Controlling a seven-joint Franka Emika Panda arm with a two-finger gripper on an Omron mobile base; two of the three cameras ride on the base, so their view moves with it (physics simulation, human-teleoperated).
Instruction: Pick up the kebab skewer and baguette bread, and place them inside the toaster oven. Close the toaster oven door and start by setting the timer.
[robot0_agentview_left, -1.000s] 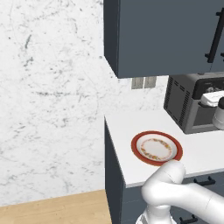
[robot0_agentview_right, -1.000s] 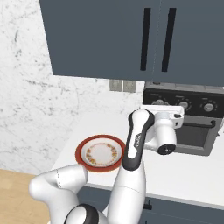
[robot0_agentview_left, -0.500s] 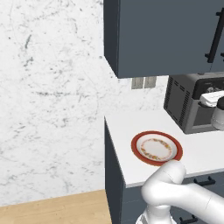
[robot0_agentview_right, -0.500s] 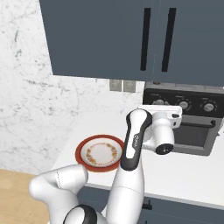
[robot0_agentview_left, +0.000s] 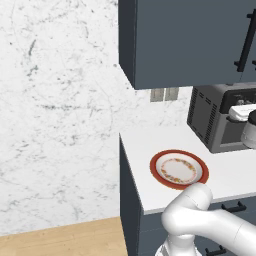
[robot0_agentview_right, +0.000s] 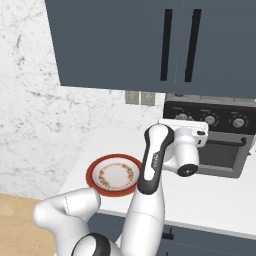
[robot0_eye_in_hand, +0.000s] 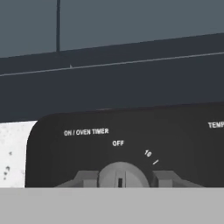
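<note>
My gripper (robot0_eye_in_hand: 120, 178) is at the black control strip of the toaster oven (robot0_agentview_right: 220, 165), and its two fingertips (robot0_eye_in_hand: 86, 177) are closed on either side of the round grey timer knob (robot0_eye_in_hand: 120, 171). The knob's mark points up at OFF, under the words ON / OVEN TIMER. My white hand (robot0_agentview_right: 184, 141) covers the left end of the strip. The toaster oven door (robot0_agentview_right: 223, 156) stands closed below it. From the left, the oven (robot0_agentview_left: 209, 119) shows its vented side with the hand (robot0_agentview_left: 242, 112) in front. The kebab skewer and baguette bread are hidden.
A red-rimmed plate (robot0_agentview_left: 156, 168) with nothing on it lies on the white counter left of the oven, also seen as the plate (robot0_agentview_right: 93, 175). Two more knobs (robot0_agentview_right: 210, 120) sit right of my hand. Dark cabinets (robot0_agentview_right: 150, 45) hang close above the oven.
The arm and hand keep almost the same place at the oven's control strip. Plate and oven have not moved.
</note>
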